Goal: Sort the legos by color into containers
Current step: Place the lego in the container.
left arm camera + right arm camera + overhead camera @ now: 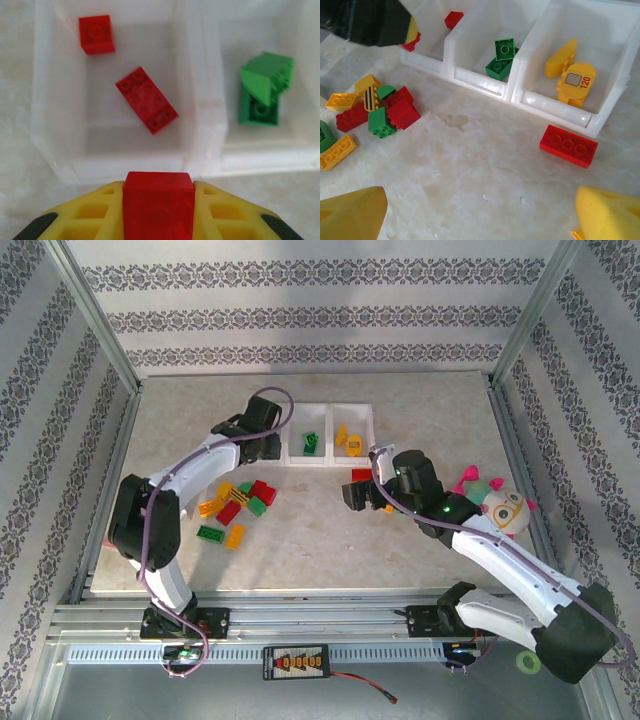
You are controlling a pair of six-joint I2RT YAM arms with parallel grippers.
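Note:
My left gripper [158,187] is shut on a red lego [158,205], just short of the near wall of the left container [55,125]. That bin holds two red legos [147,100]. The middle container [485,85] holds green legos [502,57], and the right container [600,75] holds orange-yellow pieces [567,70]. My right gripper [480,220] stands open above bare table. A long red lego [568,145] lies ahead of it against the right bin's front. A mixed pile of legos [235,505] lies left of centre.
A pink-and-teal plush toy [500,505] sits at the right beside my right arm. The joined bins [325,462] stand at the back centre. Patterned walls enclose the table on three sides. Open tabletop [320,540] lies between the pile and my right gripper.

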